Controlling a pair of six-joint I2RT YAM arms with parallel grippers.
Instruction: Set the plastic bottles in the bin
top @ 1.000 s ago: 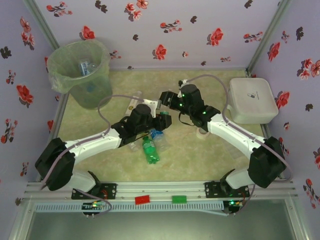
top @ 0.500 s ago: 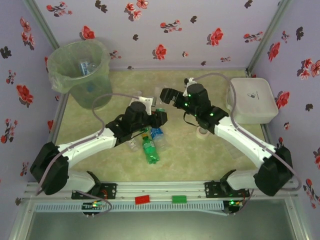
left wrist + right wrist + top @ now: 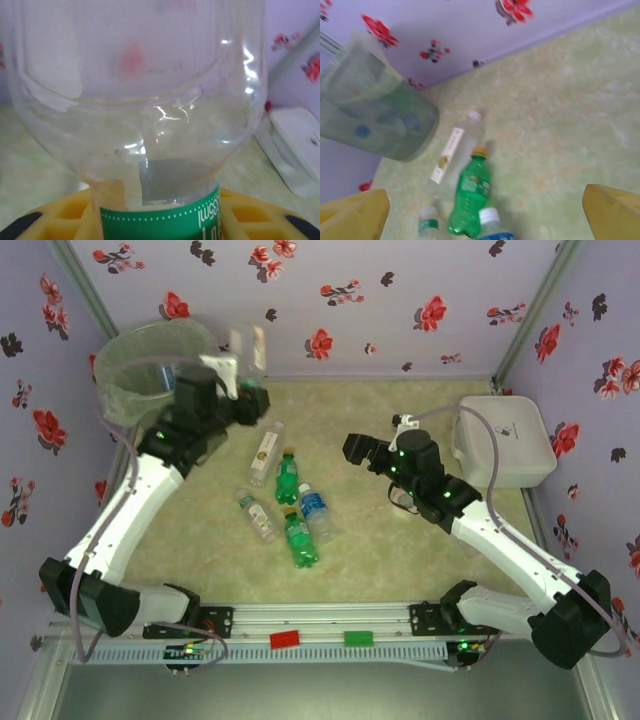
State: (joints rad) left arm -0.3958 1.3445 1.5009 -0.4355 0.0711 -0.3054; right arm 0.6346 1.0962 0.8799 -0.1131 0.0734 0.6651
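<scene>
Left claw (image 3: 248, 388) pinches clear bottle (image 3: 248, 348) at its label (probably light, crushable, slick); right claw (image 3: 356, 448) spread.

Light is soft and even, perhaps from overhead; shadows on the table (image 3: 400, 550) are faint. In the left wrist view the clear bottle (image 3: 140, 100) looms blurred, with white glints toward 2 o'clock. The right wrist view is smeared, the bin (image 3: 370, 115) at 9 o'clock hazy.
</scene>
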